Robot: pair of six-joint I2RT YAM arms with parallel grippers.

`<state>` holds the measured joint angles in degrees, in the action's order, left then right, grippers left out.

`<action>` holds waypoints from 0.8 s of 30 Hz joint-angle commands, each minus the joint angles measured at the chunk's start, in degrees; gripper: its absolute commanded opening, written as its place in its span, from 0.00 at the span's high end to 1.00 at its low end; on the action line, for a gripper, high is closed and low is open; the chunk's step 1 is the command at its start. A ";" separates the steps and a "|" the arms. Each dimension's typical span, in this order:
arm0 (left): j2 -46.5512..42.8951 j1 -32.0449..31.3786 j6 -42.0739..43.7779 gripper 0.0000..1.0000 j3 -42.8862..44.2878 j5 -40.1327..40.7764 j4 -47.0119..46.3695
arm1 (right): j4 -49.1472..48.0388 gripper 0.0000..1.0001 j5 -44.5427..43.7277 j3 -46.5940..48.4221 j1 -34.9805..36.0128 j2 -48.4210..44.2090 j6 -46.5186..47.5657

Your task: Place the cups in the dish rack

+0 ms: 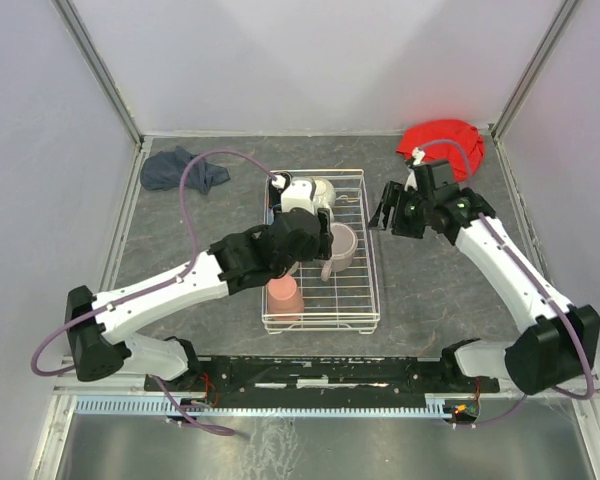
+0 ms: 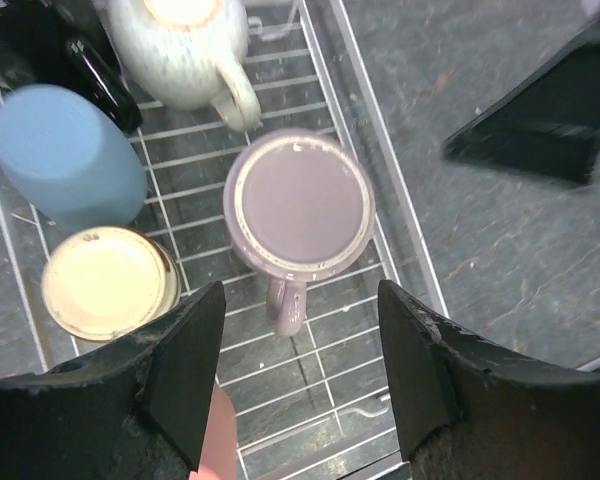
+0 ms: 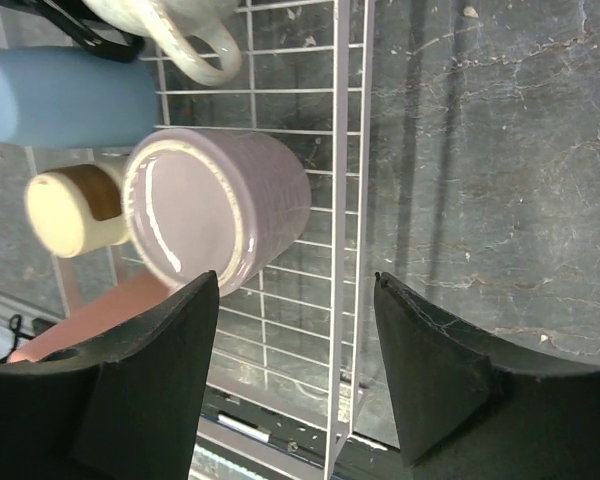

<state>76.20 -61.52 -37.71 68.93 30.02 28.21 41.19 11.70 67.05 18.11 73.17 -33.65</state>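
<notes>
One dark blue cloth point(image 1: 183, 168) is lying crumpled at the far left of the tabletop point(image 1: 430, 290). The left arm point(image 1: 170, 285) is reaching across to the single dish rack point(image 1: 325, 322), which is sitting mid-tabletop. The left jaws are hanging above its grid, standing wide apart and gripping nothing.

All six cups are sitting inside the rack. Along its left side:
- The black mug point(image 2: 40, 40) is occupying the far corner.
- The blue tumbler point(image 2: 65, 155) is standing just nearer.
- A tumbler showing a pale yellow round face point(image 2: 108, 282) is standing nearer again.
- The salmon-orange tumbler point(image 1: 284, 295) is standing at the near left.

Further right, the cream mug point(image 1: 315, 192) is sitting at the far end. The mauve-pink mug point(image 1: 342, 247) is standing by the right wall, showing a flat round face upward and pointing its handle toward the near edge. In the left wrist view it is showing above the gap between the left jaws.

The right arm point(image 1: 505, 265) is holding the right jaws just beside the rack's right wall, above bare tabletop, spread wide and gripping nothing. One red cloth point(image 1: 442, 140) is lying bunched in the far right corner.
</notes>
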 commanded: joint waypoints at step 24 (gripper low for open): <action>-5.97 35.43 -1.17 0.25 0.19 -14.84 9.24 | -5.20 0.52 -13.01 13.37 4.09 24.83 5.40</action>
<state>70.02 -27.33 -38.52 69.60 19.22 41.43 37.65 2.63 75.94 21.34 95.44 -28.51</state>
